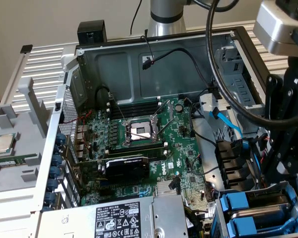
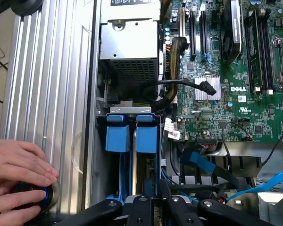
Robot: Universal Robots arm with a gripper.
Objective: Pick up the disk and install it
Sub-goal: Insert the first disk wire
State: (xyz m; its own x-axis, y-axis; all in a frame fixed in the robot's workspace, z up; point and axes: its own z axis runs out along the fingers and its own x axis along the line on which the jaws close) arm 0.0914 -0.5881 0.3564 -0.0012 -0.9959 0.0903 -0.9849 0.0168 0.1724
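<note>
My fingers [image 2: 142, 209] hang empty above the disk [image 2: 145, 175]. It stands on edge in the cage [image 2: 131, 110], long axis down the slot. Blue cables [image 2: 203, 165] crowd alongside, and a hand [image 2: 16, 176] rests nearby.

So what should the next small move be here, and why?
Probably a slow, straight descent toward the drive bay: the gripper hangs directly above its two blue carrier frames. It does not hold the disk.
</note>
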